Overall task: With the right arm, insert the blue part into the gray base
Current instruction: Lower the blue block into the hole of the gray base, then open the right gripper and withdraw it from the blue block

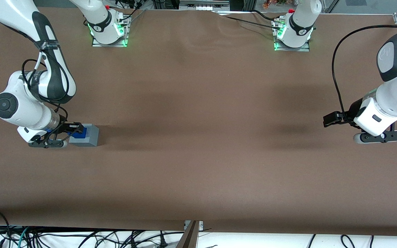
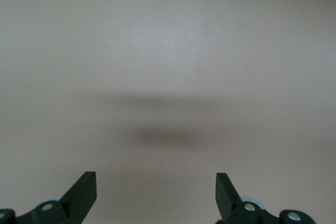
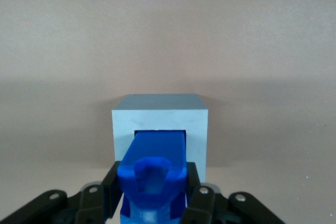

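Note:
The gray base [image 1: 89, 135] stands on the brown table toward the working arm's end. The blue part [image 1: 80, 133] sits at the base's top, held between the black fingers of the right arm's gripper [image 1: 75, 131], which is right over the base. In the right wrist view the blue part [image 3: 153, 174] is clamped between the two fingers [image 3: 197, 192], and its end reaches into the square recess of the gray base [image 3: 160, 118]. The gripper [image 3: 153, 187] is shut on the blue part. How deep the part sits in the recess is hidden.
The brown table [image 1: 198, 165] stretches wide toward the parked arm's end. Two arm mounts with green lights [image 1: 109, 32] [image 1: 291, 36] stand at the table's edge farthest from the front camera. Cables lie below the near edge.

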Controlling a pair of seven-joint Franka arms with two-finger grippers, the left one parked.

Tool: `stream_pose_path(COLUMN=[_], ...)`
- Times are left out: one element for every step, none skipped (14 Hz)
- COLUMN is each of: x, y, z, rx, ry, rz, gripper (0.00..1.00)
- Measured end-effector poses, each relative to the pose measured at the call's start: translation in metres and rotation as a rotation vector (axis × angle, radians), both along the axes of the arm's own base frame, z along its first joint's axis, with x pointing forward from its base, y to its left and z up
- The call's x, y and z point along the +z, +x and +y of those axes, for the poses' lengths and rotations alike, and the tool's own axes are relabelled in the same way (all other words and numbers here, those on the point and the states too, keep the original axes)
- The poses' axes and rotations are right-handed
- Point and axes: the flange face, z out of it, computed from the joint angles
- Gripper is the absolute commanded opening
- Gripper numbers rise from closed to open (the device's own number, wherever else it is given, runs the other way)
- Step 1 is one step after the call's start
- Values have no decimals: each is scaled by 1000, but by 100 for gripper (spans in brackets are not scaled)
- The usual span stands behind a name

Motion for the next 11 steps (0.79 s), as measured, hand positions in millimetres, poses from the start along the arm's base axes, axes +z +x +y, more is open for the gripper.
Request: stream_pose_path(x=[-4, -6, -2, 6, 18, 34, 53, 74, 97, 124, 155], y=[-3, -5, -5, -5, -6, -6, -7, -8, -11, -15, -19], z=[0, 0, 0, 0, 0, 1, 1, 2, 2, 0, -2], rx=[0, -1, -1, -1, -1, -1, 0, 1, 0, -4, -10], ry=[0, 0, 1, 2, 4, 6, 9, 12, 15, 18, 20], rz=[9, 14, 9, 1, -6, -22, -47, -66, -67, -49, -23], gripper=[100, 100, 100, 100, 100, 100, 100, 100, 100, 100, 100])
